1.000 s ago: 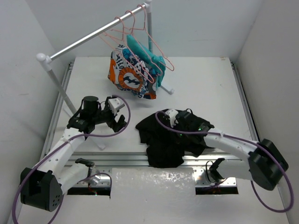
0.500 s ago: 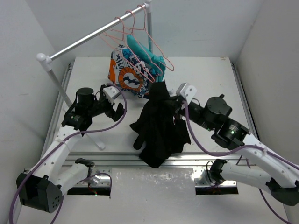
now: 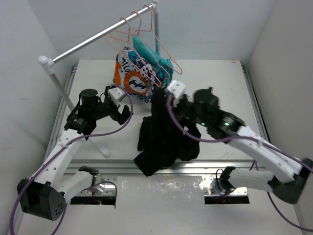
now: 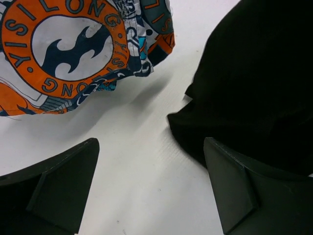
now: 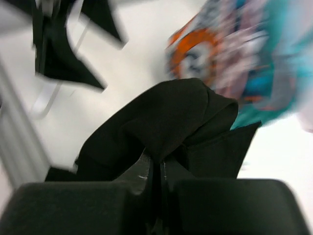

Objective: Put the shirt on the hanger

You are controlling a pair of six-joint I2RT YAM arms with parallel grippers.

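The black shirt (image 3: 161,134) hangs in a long bunch from my right gripper (image 3: 166,98), which is shut on its top edge and holds it up above the table. In the right wrist view the cloth (image 5: 166,117) is pinched between the closed jaws. My left gripper (image 3: 122,113) is open and empty, left of the shirt, above the table; its wrist view shows the shirt's edge (image 4: 254,93) to the right. Several pink wire hangers (image 3: 146,44) hang on the rail at the back; I cannot tell which one is the task's hanger.
A metal clothes rail (image 3: 93,39) on white posts crosses the back left. An orange-blue-white patterned garment (image 3: 133,81) and a teal garment (image 3: 156,61) hang from it, close behind the raised shirt. The patterned one fills the top left of the left wrist view (image 4: 68,49).
My right gripper has lifted the shirt off the table and carried it up and left, toward the hangers. My left gripper has shifted slightly up and stays open.
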